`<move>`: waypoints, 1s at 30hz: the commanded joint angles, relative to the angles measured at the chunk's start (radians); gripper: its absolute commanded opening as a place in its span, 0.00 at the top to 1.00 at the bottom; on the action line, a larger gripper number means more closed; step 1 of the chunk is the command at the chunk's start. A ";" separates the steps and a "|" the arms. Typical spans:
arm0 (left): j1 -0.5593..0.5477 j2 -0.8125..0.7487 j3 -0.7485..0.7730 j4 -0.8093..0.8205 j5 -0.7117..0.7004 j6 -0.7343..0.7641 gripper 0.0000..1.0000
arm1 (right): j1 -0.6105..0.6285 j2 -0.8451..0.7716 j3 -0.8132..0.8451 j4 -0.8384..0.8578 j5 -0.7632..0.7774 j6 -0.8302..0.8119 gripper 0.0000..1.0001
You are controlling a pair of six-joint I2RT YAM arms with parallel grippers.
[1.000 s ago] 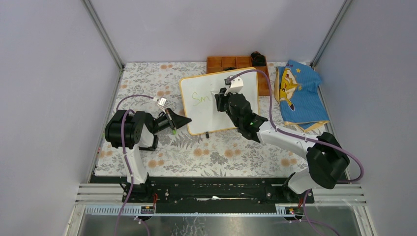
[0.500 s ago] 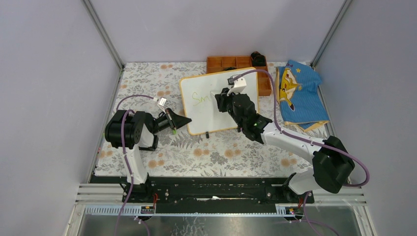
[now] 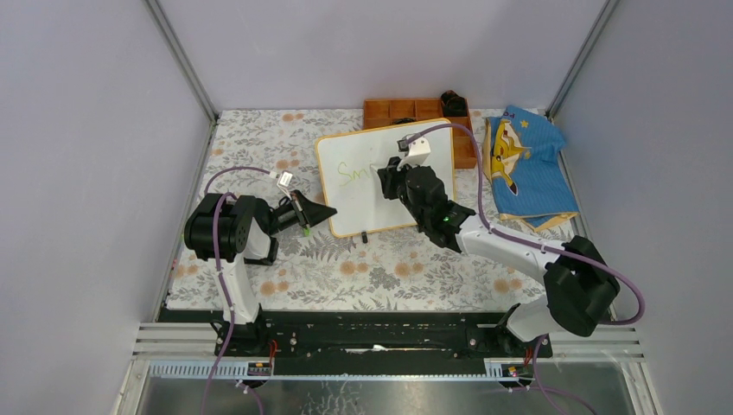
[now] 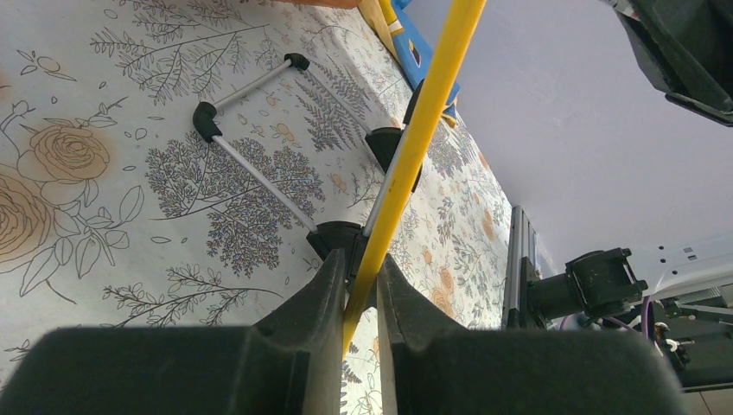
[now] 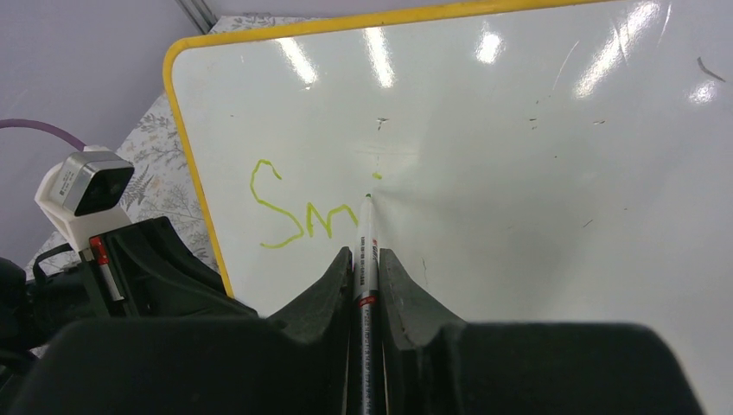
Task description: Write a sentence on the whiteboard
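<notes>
Right gripper [image 5: 365, 256] pinches the marker [image 5: 367, 226] mid-word, left gripper [image 4: 361, 264] clamps the whiteboard [image 5: 536, 173] rim (thin hold); any slip smears the sentence [image 5: 321, 220].

The left hand [image 4: 361, 278] is pinching the yellow edge of the whiteboard [image 4: 428, 112] between its two dark fingers at 6 o'clock — that edge is running up toward 1 o'clock. Behind it, a thin metal stand [image 4: 259, 180] with black feet is resting on the floral counter [image 4: 95, 181], reaching toward 11 o'clock. A blue cloth [image 4: 425, 59] is showing at 12 o'clock.
</notes>
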 commanded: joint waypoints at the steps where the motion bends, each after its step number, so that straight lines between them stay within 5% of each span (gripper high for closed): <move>1: -0.001 0.023 -0.004 -0.011 -0.053 0.031 1.00 | -0.010 0.016 0.025 0.010 0.026 0.009 1.00; 30: -0.003 0.023 -0.003 -0.015 -0.055 0.033 1.00 | -0.009 -0.007 -0.072 -0.009 0.040 0.029 1.00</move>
